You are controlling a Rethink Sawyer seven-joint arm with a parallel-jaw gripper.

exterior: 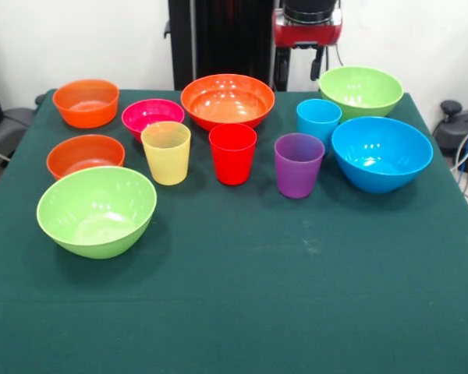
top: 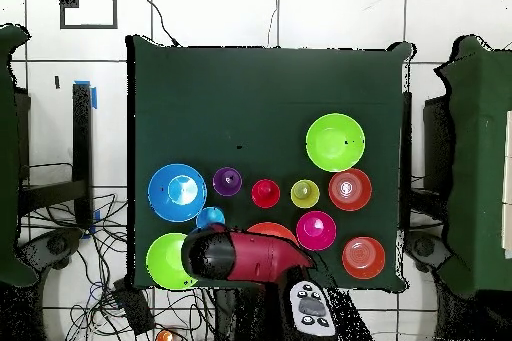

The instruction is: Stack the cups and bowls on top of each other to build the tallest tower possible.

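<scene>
All stand upright and apart on the green table (exterior: 242, 304). The yellow cup (exterior: 166, 152), red cup (exterior: 232, 153) and purple cup (exterior: 299, 164) form a row, with the light blue cup (exterior: 318, 121) behind. The wide orange bowl (exterior: 227, 100), magenta bowl (exterior: 152, 115) and two small orange bowls (exterior: 86, 103) (exterior: 85, 154) sit at the back and left. One lime green bowl (exterior: 97, 210) is front left, the other (exterior: 361, 91) back right, next to the blue bowl (exterior: 381, 153). My gripper (exterior: 299, 68) hangs open and empty above the table's far edge, behind the light blue cup.
The black pedestal (exterior: 218, 39) stands behind the table. In the overhead view the red arm (top: 250, 255) covers part of the wide orange bowl (top: 272, 229). A grey button panel is built into the arm. Cables run off both table sides.
</scene>
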